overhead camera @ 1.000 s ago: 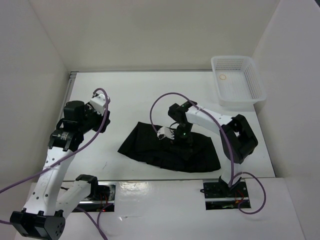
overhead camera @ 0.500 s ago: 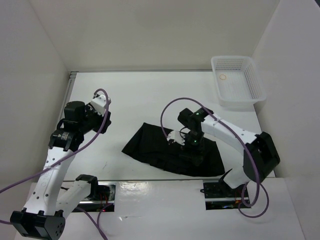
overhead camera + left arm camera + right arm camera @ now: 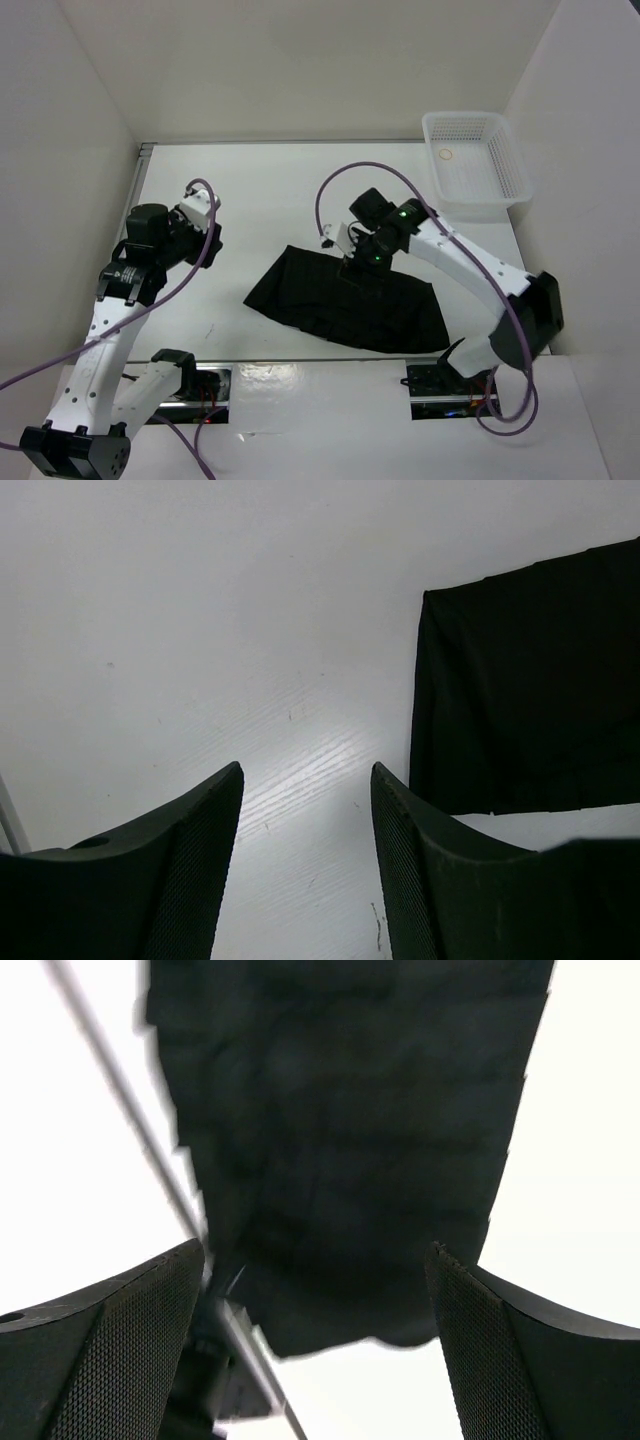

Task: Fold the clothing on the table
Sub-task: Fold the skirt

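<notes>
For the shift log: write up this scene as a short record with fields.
skirt: black, spread flat on the table, near middle
left end effector: open, empty, above bare table left of skirt
right end effector: open wide, empty, over skirt's far edge
basket: white, far right corner, apart from skirt

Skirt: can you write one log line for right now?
skirt: lying on table | left gripper: open, beside skirt | right gripper: open, above skirt
</notes>
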Controlling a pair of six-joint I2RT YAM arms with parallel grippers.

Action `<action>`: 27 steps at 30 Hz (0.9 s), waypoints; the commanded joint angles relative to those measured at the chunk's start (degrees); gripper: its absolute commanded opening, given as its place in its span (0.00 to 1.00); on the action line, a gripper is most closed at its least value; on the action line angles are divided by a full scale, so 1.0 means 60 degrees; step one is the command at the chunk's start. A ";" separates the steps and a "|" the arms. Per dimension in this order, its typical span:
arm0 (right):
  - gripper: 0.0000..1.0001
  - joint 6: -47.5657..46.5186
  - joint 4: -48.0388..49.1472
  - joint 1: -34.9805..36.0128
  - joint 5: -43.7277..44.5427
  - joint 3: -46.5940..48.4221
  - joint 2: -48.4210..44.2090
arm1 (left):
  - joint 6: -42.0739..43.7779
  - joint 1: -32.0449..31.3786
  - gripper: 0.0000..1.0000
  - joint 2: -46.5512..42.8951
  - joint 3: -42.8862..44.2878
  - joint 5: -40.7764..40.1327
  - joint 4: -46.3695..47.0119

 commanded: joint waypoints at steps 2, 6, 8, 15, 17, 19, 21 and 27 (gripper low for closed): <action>0.95 0.1299 0.2165 0.0073 0.0563 0.0299 0.1871 | -0.0441 0.0047 0.62 -0.0124 0.0001 -0.0574 0.0345; 0.95 0.1681 0.2576 0.0073 0.0856 0.0783 0.3074 | -0.0661 0.0047 0.63 0.0051 -0.0087 -0.1162 0.0346; 0.95 0.1682 0.2695 0.0073 0.0856 0.0871 0.3412 | -0.0662 0.0047 0.63 0.0154 -0.0087 -0.1250 0.0433; 0.95 0.1668 0.2330 0.0073 0.0901 0.0783 0.3588 | -0.0750 0.0047 0.63 0.0255 -0.0087 -0.1529 0.0434; 0.95 0.1667 0.2109 0.0073 0.0900 0.0783 0.3588 | -0.0750 0.0047 0.63 0.0256 -0.0087 -0.1616 0.0434; 0.95 0.1551 0.1687 0.0073 0.0900 0.0783 0.3588 | -0.0750 0.0047 0.63 0.0256 -0.0087 -0.1617 0.0434; 0.95 0.1550 0.1581 0.0175 0.0900 0.0783 0.3588 | -0.0837 0.0047 0.63 0.0256 -0.0087 -0.1617 0.0434; 0.95 0.1110 0.0864 0.0497 0.0798 0.0505 0.4085 | -0.0837 0.0047 0.63 0.0256 -0.0087 -0.1617 0.0434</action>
